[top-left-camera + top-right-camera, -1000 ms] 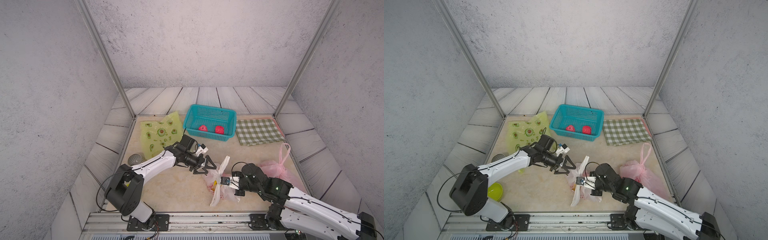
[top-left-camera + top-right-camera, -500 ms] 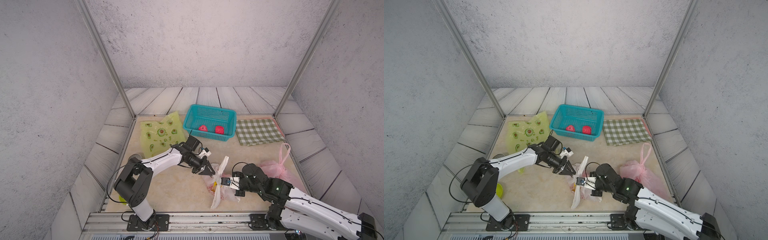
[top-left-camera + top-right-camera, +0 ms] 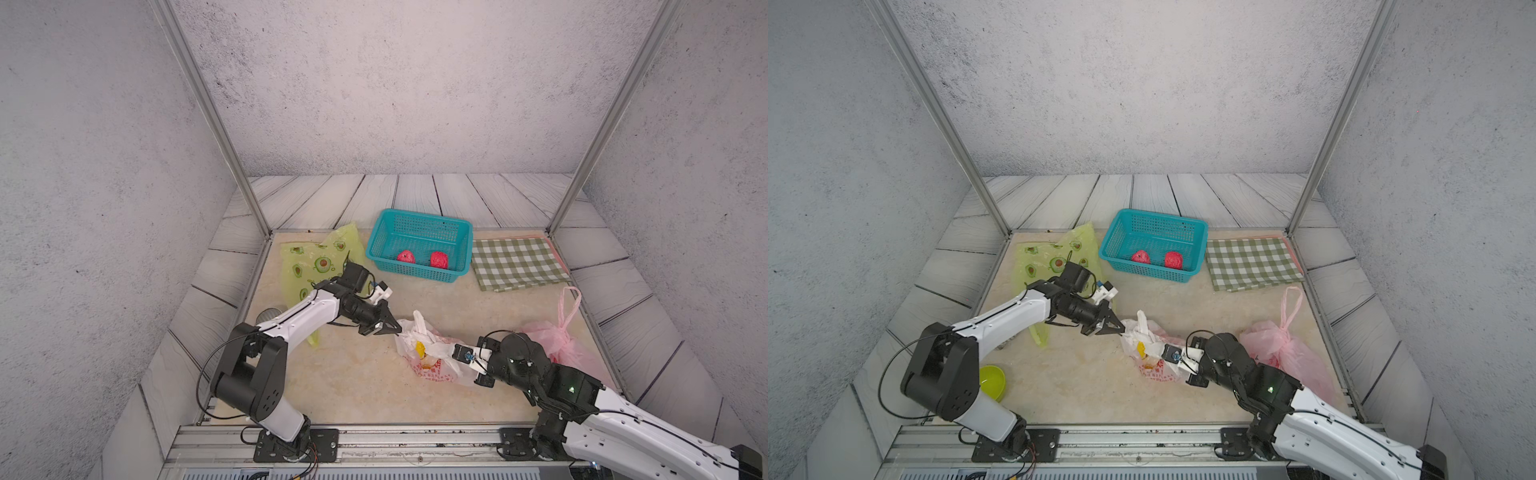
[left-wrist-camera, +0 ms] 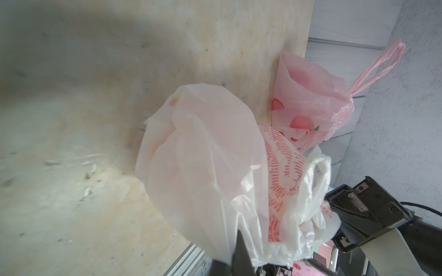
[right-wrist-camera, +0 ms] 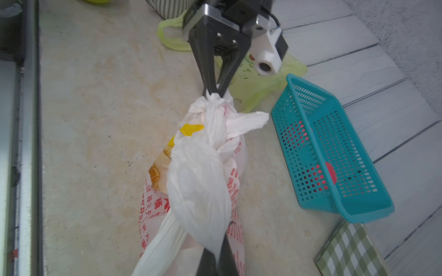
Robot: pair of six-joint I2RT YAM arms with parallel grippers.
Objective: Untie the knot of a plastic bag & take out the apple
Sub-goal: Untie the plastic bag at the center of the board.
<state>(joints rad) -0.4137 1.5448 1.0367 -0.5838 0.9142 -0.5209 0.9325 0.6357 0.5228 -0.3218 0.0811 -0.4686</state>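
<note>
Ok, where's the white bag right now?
In a top view the white bag lies front-centre on the table, pinched between left gripper and right gripper.

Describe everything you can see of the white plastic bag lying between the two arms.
The white plastic bag is thin, crinkled, translucent film with red printed characters; a yellow-orange patch shows on one side. It lies slumped on the beige tabletop, its neck twisted into a knot not yet undone, one loose handle tail sticking out. The left gripper is shut on the bunched top; the right gripper is shut on a twisted band at the opposite end. Its contents cannot be made out.
</note>
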